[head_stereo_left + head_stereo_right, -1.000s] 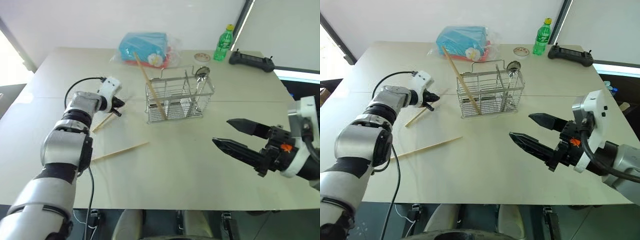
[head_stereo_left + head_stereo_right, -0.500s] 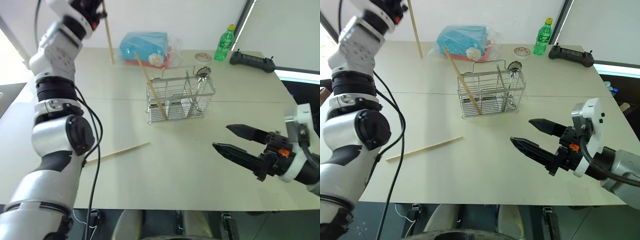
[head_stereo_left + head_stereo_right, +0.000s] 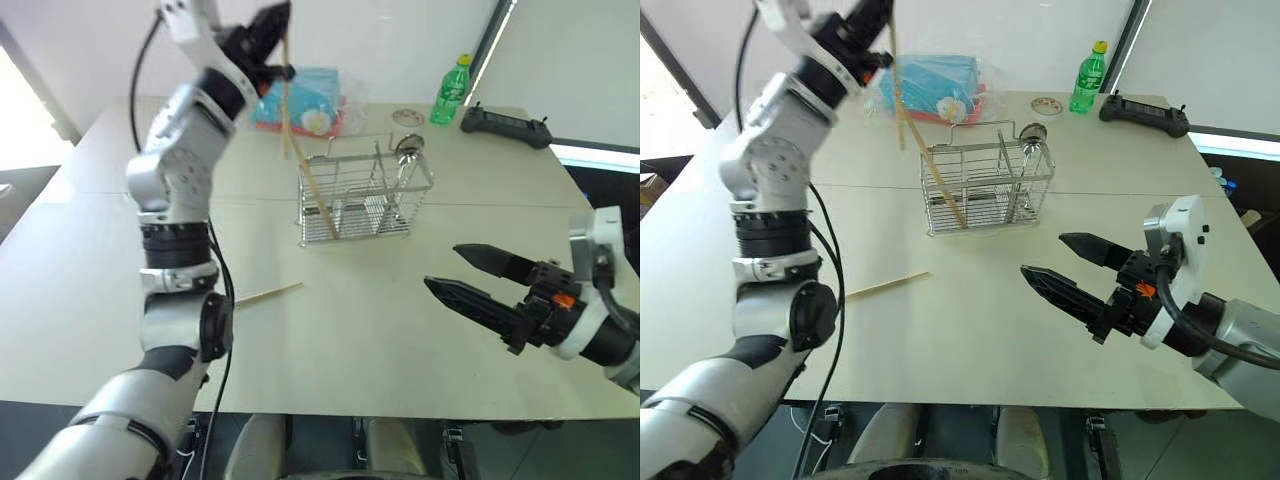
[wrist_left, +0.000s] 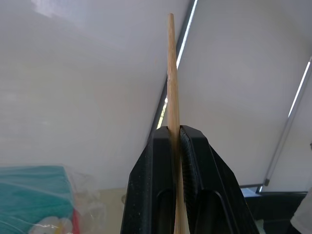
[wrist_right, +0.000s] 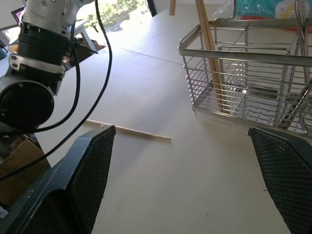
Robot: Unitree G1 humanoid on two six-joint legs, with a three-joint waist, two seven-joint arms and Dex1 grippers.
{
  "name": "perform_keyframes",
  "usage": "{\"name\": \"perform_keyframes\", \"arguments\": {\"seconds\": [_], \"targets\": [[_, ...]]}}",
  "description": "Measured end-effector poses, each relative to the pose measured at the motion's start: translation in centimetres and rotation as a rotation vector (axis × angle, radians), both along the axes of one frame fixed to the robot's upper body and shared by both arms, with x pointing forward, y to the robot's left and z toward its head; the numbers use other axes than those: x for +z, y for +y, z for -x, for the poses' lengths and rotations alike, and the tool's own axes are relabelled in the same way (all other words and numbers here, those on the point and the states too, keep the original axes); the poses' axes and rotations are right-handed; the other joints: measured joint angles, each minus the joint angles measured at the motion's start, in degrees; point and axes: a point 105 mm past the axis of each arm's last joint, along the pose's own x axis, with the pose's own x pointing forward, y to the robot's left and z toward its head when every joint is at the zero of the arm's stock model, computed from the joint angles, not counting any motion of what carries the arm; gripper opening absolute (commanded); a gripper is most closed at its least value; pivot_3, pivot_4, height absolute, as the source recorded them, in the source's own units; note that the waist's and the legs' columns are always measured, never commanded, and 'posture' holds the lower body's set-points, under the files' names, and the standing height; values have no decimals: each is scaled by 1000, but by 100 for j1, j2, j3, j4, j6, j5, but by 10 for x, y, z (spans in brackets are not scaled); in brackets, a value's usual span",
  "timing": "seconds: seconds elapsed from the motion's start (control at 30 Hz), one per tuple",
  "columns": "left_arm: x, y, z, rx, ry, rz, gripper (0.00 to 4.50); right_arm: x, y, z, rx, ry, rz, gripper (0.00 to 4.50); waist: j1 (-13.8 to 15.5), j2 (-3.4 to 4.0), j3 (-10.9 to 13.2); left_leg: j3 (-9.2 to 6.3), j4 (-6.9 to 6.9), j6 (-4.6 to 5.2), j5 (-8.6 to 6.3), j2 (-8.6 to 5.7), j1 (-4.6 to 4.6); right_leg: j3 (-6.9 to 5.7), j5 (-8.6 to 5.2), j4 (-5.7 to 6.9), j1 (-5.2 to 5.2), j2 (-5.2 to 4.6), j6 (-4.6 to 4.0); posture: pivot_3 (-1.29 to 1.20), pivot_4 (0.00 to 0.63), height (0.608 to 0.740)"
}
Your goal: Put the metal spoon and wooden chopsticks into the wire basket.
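Aloft: left gripper (image 3: 279,40) clamps chopstick (image 3: 284,95) | right gripper (image 3: 462,272) spread

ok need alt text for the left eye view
The left gripper, raised above the table, is shut on a wooden chopstick near the wire basket, which already holds a chopstick and the metal spoon. Another chopstick lies on the table; the right gripper is open.
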Motion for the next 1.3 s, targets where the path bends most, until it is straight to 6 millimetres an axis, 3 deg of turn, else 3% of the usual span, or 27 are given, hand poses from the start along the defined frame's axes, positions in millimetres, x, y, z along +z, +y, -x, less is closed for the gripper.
{"name": "perform_keyframes", "arguments": {"seconds": [0.2,0.43,0.57,0.73,0.77,0.83,1.03,1.17,1.3], "targets": [[-3,-21,1,3,-72,-22,83,-2,-1,0,-26,10,-11,4500,4,2,-1,1,-2,5,-3,-1,0,-1,0,-3,1,0,0,0,150,720],[-40,-39,-7,37,-77,-51,83,1,-1,0,-50,2,-40,4500,44,3,-1,3,-2,7,-4,0,1,0,-1,-7,2,-1,-2,0,150,720],[-53,-47,-8,36,-69,-60,1551,2,-1,0,-57,3,-56,4500,138,4,-1,2,-2,8,-4,0,-1,-1,-1,-8,2,0,-2,0,150,720],[-65,-48,-10,34,-31,-43,4177,6,-3,1,-66,-2,-65,4500,144,4,-1,2,-1,12,-7,-1,-5,-2,-1,-19,4,-1,-1,0,150,720],[-65,-48,-10,30,-24,-36,4400,6,-3,1,-65,0,-67,4500,142,4,-1,2,-1,14,-8,-1,-5,-2,-1,-20,5,-1,-1,0,150,720],[-65,-47,-11,30,-1,-19,4400,7,-3,0,-64,-1,-68,4500,139,5,-1,2,-1,17,-10,-1,-4,-3,0,-21,5,-1,0,0,150,720],[-55,-24,-12,32,50,-17,4400,9,-5,-2,-68,-10,-70,4500,119,9,1,2,-3,23,-13,1,-2,-4,3,-21,4,4,6,0,150,720],[-30,0,-1,-28,35,-80,4400,10,-5,-3,-62,-17,-69,4500,117,10,3,0,-5,23,-13,1,-4,-5,0,-22,3,6,2,0,150,720],[15,54,30,-142,-4,-306,4400,6,-7,-7,-54,-9,-60,4500,-22,26,12,1,-19,24,-14,4,-3,-2,-5,-13,-11,11,-5,0,150,720]]}}
